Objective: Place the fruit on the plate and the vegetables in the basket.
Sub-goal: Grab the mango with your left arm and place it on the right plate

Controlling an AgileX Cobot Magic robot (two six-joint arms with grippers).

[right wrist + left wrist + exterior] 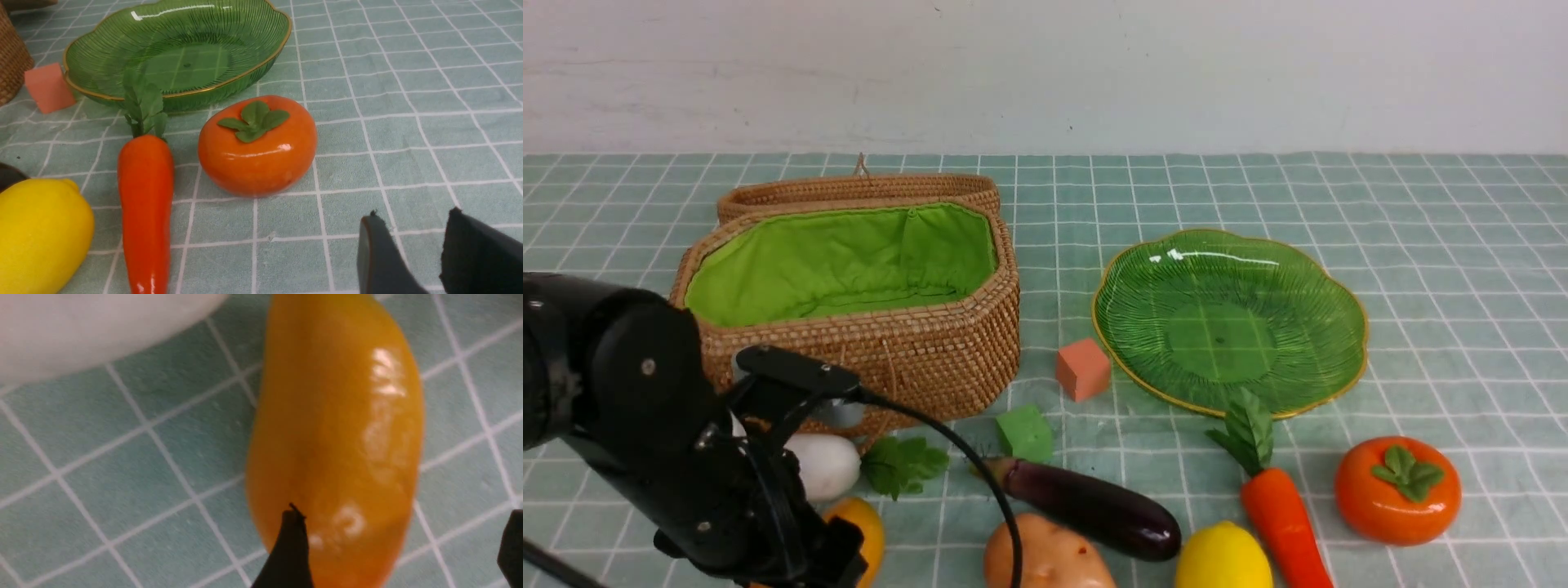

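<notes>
My left end effector [402, 522] hangs spread over the mango [339, 416]; right end effector [413, 216], cut off, seems slightly parted, empty.

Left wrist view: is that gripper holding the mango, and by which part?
Nothing is held. The left gripper is open over one end of the mango, which lies on the tablecloth.

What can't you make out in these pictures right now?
Mango: front view, mostly behind the left arm.
Potato: front view, cut by the bottom edge.
Radish: left wrist view, blurred, cut by the edge.
Eggplant: right wrist view, only a sliver at the edge.
</notes>
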